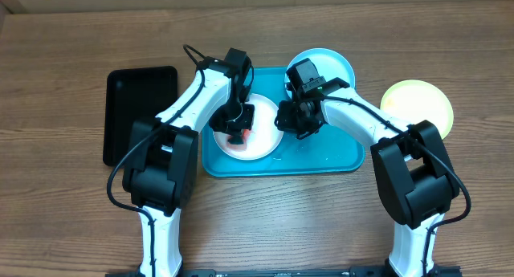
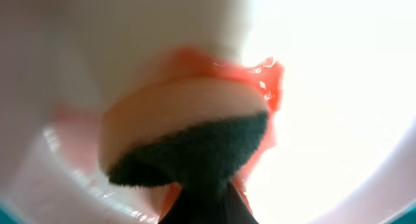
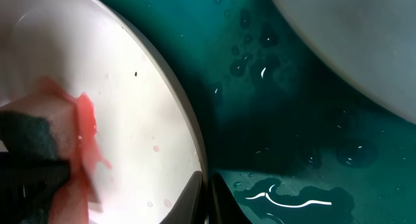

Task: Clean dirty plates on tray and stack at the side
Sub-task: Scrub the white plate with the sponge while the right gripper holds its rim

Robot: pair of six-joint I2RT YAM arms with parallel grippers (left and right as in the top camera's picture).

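Scrub step: left claw (image 1: 239,124) pinches sponge (image 2: 182,130) onto red smear (image 2: 260,74) of white plate (image 1: 261,144) in tray (image 1: 321,158), while right claw (image 3: 207,198), clamped on the plate's rim, likely steadies it against rubbing.

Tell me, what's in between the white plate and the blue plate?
Only the bare tray, wet with water drops. The right wrist view shows that gap between the white plate and the blue plate; nothing else lies there.

Both arms reached in toward the middle.
The left gripper (image 1: 238,126) pointed down, squeezed shut; the right gripper (image 3: 205,201) sat low and looked shut too.
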